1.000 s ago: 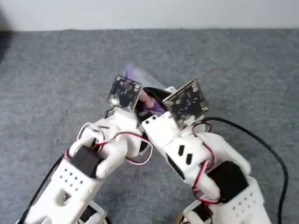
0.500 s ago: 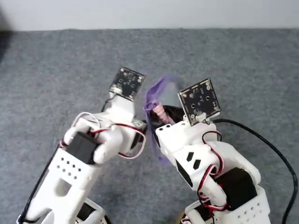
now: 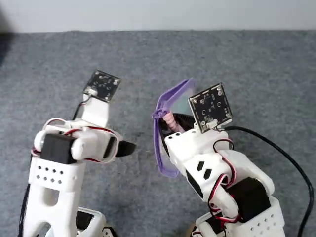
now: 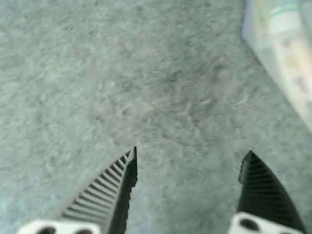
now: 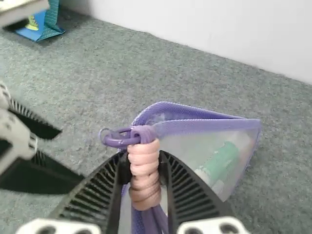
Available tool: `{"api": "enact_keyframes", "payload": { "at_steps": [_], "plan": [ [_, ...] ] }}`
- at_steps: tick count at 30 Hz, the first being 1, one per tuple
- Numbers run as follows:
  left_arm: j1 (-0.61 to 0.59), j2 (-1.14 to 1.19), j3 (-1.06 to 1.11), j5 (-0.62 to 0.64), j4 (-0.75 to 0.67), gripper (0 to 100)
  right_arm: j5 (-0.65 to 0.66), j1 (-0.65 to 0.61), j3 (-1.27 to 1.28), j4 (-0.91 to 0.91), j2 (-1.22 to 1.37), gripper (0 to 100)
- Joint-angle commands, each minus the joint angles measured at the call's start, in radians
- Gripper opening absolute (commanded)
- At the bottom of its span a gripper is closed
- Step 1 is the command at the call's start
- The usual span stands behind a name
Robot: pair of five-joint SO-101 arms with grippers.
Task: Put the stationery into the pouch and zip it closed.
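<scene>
Right end effector [image 5: 144, 163] is pinching the pink loop [image 5: 144, 183] on the zip, so the purple pouch [image 5: 209, 146] hangs from it over the middle of the carpet [image 3: 247, 64]. Left end effector [image 4: 191, 155] is spread wide and holding nothing, just beside it. My worry is that the loop slips and the pouch drops. If the zip isn't fully shut, the stuff inside spills.

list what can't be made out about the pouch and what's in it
1. High view: the right arm covers much of the pouch.
2. Right wrist view: the right gripper and pink pull cord cover the pouch's near end; contents beyond one green tube are unclear.
3. Left wrist view: pouch cut by the edge, blurred.
</scene>
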Motion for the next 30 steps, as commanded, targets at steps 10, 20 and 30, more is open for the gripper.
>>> {"api": "enact_keyframes", "payload": {
  "at_steps": [10,20,30],
  "plan": [
    [-0.233,0.000,-0.050,0.144,-0.187,33,-0.006,-0.180,0.209,0.081,0.022,0.7],
    [-0.006,0.006,-0.209,0.178,-0.098,33,-0.003,-0.185,0.235,0.093,0.024,0.7],
    [0.104,0.009,-0.087,0.265,-0.307,33,-0.006,-0.234,0.235,0.093,0.015,0.7]
  ]
}}
